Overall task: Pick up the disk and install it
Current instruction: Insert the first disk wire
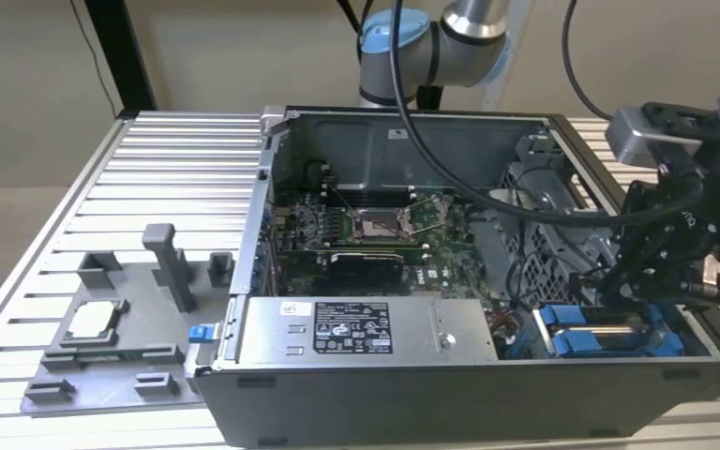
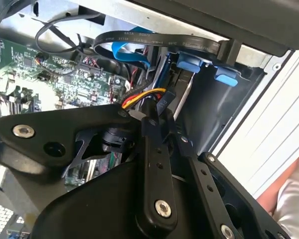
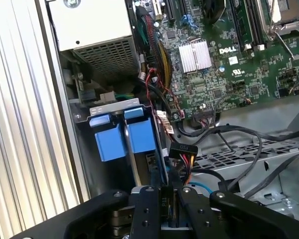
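Observation:
The disk (image 1: 604,336) sits in the drive bay at the front corner of the open computer case (image 1: 273,187), on the exterior view's right, its blue bracket showing on both sides of the silver body. My gripper (image 1: 636,295) hangs right over it. In the first wrist view the disk (image 3: 162,159) runs edge-on, a thin blue and silver strip, beyond my black fingers (image 3: 149,199); my gripper (image 3: 168,196) is shut. In the second wrist view the disk (image 2: 185,97) reaches from beyond my gripper (image 2: 167,134) up to the blue tabs (image 2: 189,64).
A silver power supply (image 1: 367,328) with a black label lies beside the bay. Black and coloured cables (image 3: 184,159) crowd close to my fingers. The green motherboard (image 1: 373,225) lies deeper in the case. A grey fixture (image 1: 166,253) stands at the exterior view's left. A pale sleeve (image 2: 294,194) is nearby.

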`<state>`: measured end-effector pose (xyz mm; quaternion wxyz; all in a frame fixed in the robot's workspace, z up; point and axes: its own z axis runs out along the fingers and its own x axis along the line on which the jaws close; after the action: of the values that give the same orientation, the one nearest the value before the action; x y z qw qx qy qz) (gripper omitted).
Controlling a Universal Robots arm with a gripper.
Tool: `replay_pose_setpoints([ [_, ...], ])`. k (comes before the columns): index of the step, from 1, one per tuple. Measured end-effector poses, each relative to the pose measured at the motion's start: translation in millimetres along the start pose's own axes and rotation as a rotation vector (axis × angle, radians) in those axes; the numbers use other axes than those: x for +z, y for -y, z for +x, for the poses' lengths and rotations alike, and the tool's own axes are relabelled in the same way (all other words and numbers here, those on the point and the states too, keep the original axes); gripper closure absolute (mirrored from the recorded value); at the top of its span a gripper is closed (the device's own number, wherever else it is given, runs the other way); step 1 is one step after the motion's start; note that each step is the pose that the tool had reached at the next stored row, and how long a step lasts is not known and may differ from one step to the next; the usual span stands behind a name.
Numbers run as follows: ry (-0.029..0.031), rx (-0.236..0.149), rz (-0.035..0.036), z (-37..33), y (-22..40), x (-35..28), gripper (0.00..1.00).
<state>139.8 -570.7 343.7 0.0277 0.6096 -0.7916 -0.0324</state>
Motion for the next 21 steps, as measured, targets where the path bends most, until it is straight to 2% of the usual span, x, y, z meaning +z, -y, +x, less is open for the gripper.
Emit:
replay_pose_setpoints([
  [2,-0.0034,-0.003,-0.0044,-0.5,1.0,0.5,1.00],
  [7,-0.0159,-0.011,-0.0250,-1.5,2.8,1.6,1.00],
  [10,-0.0198,-0.017,-0.0360,-2.0,4.1,1.7,1.00],
  [13,-0.0227,-0.029,-0.0419,-2.8,6.6,1.5,1.00],
  [18,-0.0273,-0.058,-0.0475,-4.1,11.5,1.0,1.00],
  [19,-0.0288,-0.061,-0.0521,-4.3,12.5,1.0,1.00],
  [21,-0.0336,-0.066,-0.0688,-4.6,13.4,1.1,1.00],
])
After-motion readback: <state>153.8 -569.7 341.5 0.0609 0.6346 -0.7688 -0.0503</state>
